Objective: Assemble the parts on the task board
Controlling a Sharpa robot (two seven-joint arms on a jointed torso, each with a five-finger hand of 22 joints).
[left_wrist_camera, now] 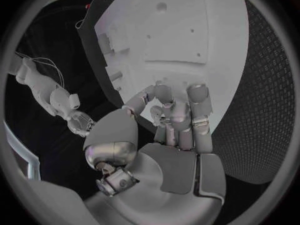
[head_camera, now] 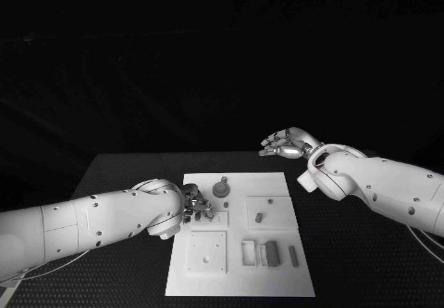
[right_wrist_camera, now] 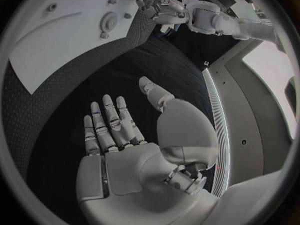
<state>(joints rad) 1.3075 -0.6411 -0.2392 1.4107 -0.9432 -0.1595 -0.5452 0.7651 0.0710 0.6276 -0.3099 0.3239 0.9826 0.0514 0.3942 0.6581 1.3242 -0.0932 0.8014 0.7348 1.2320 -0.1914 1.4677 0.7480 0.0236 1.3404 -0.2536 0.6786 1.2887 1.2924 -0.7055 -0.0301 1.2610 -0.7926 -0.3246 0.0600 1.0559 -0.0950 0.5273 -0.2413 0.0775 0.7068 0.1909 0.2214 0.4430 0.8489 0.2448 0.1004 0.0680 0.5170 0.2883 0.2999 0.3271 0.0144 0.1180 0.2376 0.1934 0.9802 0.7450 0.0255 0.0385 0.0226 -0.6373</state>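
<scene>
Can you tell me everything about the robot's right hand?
The right hand is silver and shiny, with many jointed fingers on a white arm. It hangs in the air above the black table, past the far right corner of the white board. Its palm is open, fingers spread apart, holding and touching nothing.

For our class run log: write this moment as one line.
left hand: fingers curled over task board, hold unclear | right hand: open, off board | grey parts: on board

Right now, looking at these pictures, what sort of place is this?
Probably a robotics lab test bench: a black table holds a white task board with small parts, and the left hand and right hand work over it.
</scene>
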